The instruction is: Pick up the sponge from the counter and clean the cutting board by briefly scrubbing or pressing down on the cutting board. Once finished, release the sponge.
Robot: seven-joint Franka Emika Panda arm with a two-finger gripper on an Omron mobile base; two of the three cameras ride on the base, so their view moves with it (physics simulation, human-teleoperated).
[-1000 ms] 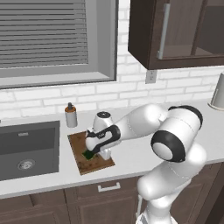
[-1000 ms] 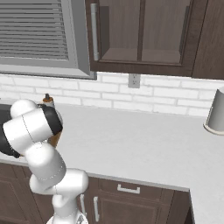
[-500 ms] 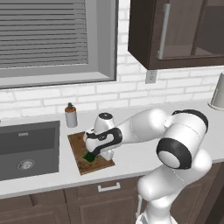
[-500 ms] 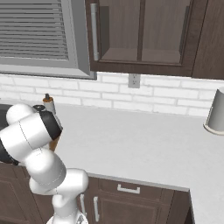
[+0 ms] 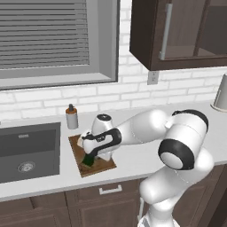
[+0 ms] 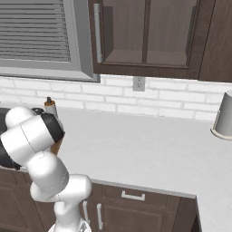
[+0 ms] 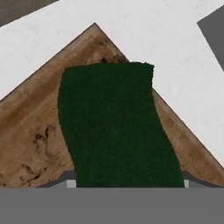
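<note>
The brown stained cutting board [image 5: 103,165] lies on the light counter [image 5: 142,162] just right of the sink. My gripper [image 5: 88,156] points down over the board's front-left part, shut on the dark green sponge [image 5: 87,162], which rests against the wood. In the hand view the sponge [image 7: 113,127] runs up from between my fingertips [image 7: 70,182], with my gripper [image 7: 127,183] closed on its sides, and it covers part of the cutting board [image 7: 35,131] near its front-left corner. A board corner points away, with the white counter [image 7: 153,35] beyond it.
A small soap bottle [image 5: 72,117] stands just behind the board. The dark grey sink [image 5: 26,148] is close on the left. A grey canister [image 6: 224,115] stands far right against the brick wall. Wall cabinets hang above the counter [image 6: 136,145].
The hand has slid the sponge a little toward the board's front-left, and the elbow has dropped lower. The grip on the sponge stays the same.
</note>
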